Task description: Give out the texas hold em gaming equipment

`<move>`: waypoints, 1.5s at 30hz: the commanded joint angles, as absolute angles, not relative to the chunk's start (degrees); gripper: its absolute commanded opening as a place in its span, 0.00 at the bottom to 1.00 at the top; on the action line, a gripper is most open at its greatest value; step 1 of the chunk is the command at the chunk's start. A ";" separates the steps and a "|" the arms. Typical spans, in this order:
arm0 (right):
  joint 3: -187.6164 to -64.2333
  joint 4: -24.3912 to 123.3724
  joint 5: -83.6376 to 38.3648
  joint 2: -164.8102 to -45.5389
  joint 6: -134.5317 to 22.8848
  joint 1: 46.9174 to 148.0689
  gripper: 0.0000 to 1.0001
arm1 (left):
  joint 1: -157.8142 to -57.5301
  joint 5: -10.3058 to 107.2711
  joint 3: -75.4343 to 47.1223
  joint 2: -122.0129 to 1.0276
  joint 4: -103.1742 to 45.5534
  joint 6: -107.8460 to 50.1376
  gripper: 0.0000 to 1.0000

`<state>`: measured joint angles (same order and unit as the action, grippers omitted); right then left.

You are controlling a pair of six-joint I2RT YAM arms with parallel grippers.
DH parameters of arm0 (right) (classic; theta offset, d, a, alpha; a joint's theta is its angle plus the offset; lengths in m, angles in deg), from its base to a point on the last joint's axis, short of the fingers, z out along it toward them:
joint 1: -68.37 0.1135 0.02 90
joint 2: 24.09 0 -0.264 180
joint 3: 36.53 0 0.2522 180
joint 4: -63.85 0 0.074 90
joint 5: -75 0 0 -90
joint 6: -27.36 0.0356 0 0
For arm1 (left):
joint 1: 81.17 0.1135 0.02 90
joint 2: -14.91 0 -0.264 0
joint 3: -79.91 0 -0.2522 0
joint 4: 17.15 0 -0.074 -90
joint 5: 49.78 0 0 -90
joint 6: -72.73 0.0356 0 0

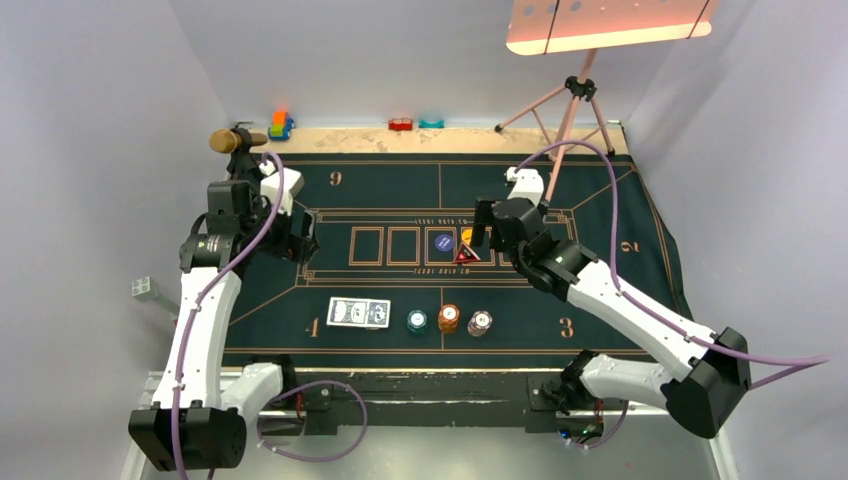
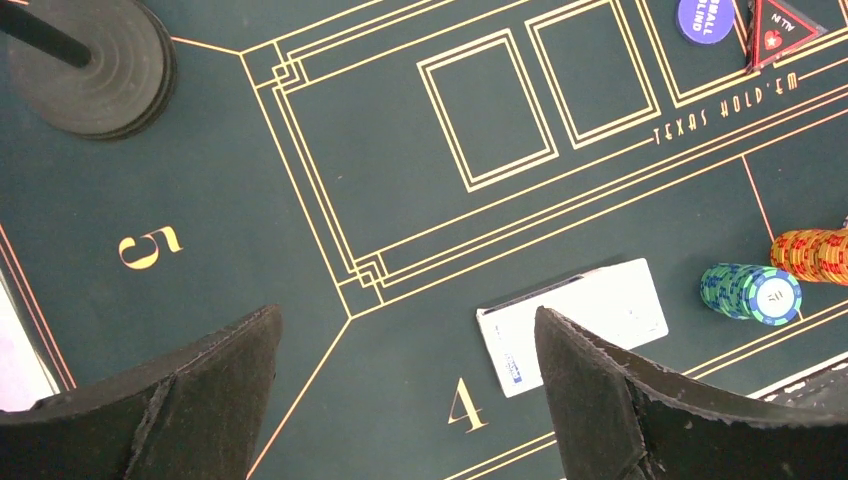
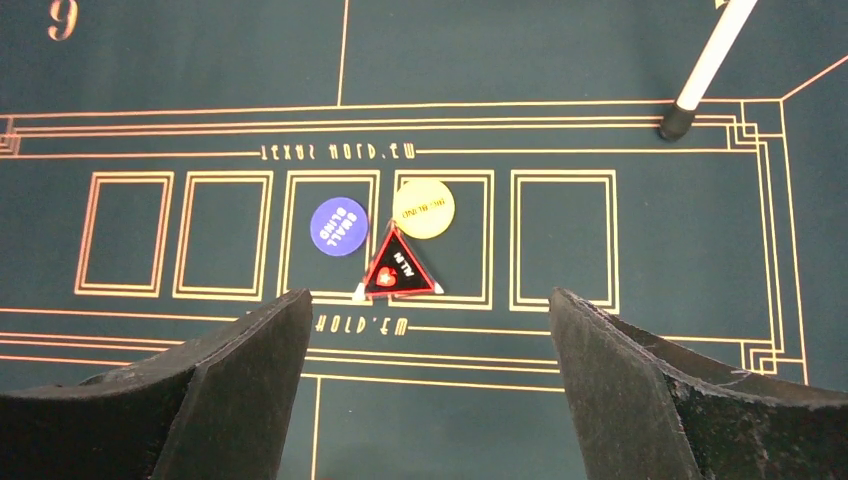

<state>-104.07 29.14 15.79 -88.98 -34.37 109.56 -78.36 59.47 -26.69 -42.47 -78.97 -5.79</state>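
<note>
The deck of playing cards [image 1: 358, 313] lies near the "4" on the mat's front edge; it shows as a white pack [image 2: 572, 322] in the left wrist view. To its right stand a teal chip stack [image 1: 417, 321] [image 2: 750, 292], an orange-brown stack [image 1: 449, 318] [image 2: 812, 255] and a white-grey stack [image 1: 480, 323]. A navy disc [image 3: 339, 226], a yellow disc [image 3: 423, 208] and a red-edged triangle [image 3: 398, 270] sit in the centre boxes. My right gripper [image 3: 428, 310] [image 1: 480, 230] hovers open just short of the triangle. My left gripper [image 2: 405, 330] [image 1: 304, 240] hangs open and empty over the mat's left side.
The dark green mat [image 1: 650, 230] covers the table. A music stand stands at the back right, one leg [image 3: 705, 65] resting on the mat. Small toys [image 1: 281, 125] [image 1: 401, 125] line the back edge. A black round base [image 2: 95, 65] sits near the "5".
</note>
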 commanded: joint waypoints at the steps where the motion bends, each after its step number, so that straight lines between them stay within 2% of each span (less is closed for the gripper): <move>1: -106.92 26.27 18.75 -90.77 -33.55 110.79 0.92 | -78.62 60.75 -25.11 -40.08 -77.27 -5.08 1.00; 9: -110.14 27.21 18.20 -96.22 -32.19 117.14 0.89 | -78.62 64.97 -26.75 -42.23 -79.34 -4.15 0.96; 19: -117.10 32.73 15.45 -112.47 -32.79 126.77 0.87 | -78.58 67.54 -28.72 -41.77 -77.27 -5.10 1.00; 29: -123.86 34.43 14.53 -125.38 -35.84 122.86 0.86 | -78.54 69.92 -31.08 -43.26 -74.03 -8.45 1.00; 45: -124.51 36.87 6.11 -132.66 -35.45 113.00 0.86 | -78.45 69.90 -33.47 -40.19 -72.90 -7.93 1.00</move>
